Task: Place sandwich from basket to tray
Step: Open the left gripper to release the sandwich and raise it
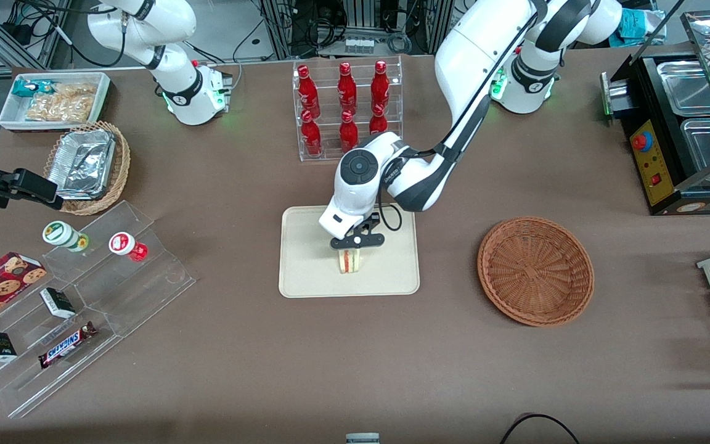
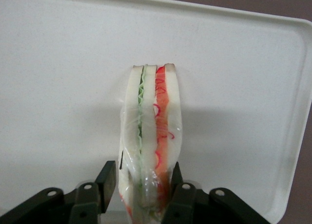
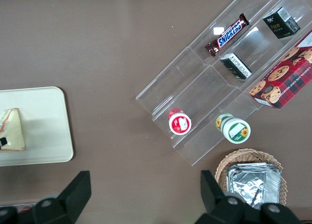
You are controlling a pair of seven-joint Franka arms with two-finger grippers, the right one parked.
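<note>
Claw (image 1: 350, 244) is over the middle of the tray (image 1: 306, 277), pinching the sandwich (image 1: 349, 261) by one end. In the wrist view the two fingers (image 2: 181, 197) press on either bread face of the wedge, cut edge with green and red layers facing the camera.

The sandwich hangs directly below the claw, standing on edge. Its lower part appears to be at or very near the tray floor; whether it actually touches I cannot tell, though the shadow lies tight against it. Clear film wrap is visible around the wedge.

The basket (image 1: 535, 269) sits well apart from the claw, toward the working arm's end of the surface (image 1: 269, 370), and has nothing in it.

Step in hand, by my judgement: the put-down. Transfer from basket is done; release is not yet done.

Next move calls for:
- spreading the fingers with the wedge supported by the tray, so it does not drop or tip;
- lifting the claw straight up, clear of the wrap, which could cling to a pad;
- expecting the narrow wedge to stay standing on its edge once freed. It would stand inside the rim, since the claw is well away from every tray edge.
</note>
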